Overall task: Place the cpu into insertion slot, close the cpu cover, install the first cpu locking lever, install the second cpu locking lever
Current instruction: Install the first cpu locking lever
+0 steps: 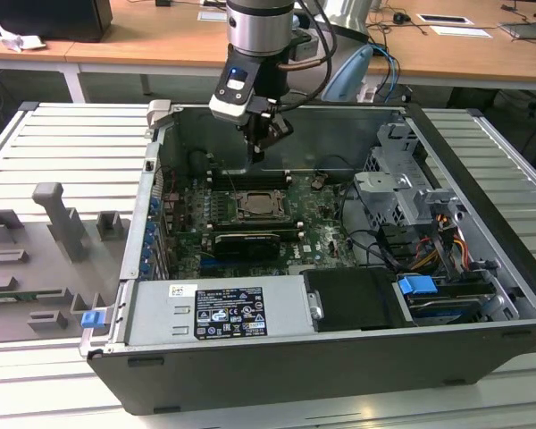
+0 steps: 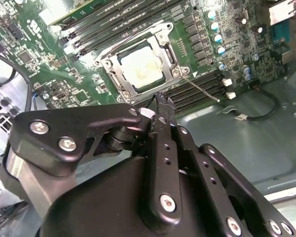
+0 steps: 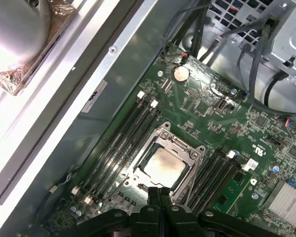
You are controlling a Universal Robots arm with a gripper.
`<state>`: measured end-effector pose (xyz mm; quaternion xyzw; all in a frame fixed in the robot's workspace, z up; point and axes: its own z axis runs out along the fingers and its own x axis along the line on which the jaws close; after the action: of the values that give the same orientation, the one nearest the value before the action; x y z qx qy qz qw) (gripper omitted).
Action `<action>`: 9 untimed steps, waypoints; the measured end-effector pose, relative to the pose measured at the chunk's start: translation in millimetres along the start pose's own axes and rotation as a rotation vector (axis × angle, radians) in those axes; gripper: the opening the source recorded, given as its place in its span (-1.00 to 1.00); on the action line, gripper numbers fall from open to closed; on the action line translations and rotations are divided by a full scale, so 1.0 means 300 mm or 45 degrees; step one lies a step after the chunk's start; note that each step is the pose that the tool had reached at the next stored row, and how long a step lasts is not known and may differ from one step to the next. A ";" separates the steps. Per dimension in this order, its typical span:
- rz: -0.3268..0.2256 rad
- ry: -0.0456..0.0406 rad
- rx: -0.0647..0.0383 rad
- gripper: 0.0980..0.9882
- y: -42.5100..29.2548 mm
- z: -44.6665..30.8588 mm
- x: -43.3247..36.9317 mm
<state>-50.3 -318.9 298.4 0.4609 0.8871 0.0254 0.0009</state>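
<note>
The gripper [image 1: 259,154] is hanging over the motherboard [image 1: 322,223], its fingers pressed together and gripping nothing. The cpu [image 2: 140,66] is sitting in its socket below the fingertips, untouched, with the cpu cover [image 2: 114,73] lying flat around it.

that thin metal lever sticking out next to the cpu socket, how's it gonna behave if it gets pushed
The lever is a thin bare metal rod, so it probably flexes springily rather than staying rigid. Its smooth, narrow surface may be slippery to push. One end seems anchored beside the cpu cover, so a push likely swings it.
</note>
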 end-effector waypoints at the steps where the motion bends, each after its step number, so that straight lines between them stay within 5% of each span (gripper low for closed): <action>1: -0.024 0.001 0.001 -0.98 0.000 0.000 0.000; 9: -0.159 0.007 0.003 -0.98 0.000 0.000 0.000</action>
<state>-50.3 -318.9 298.4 0.4046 0.9141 0.0254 -0.0007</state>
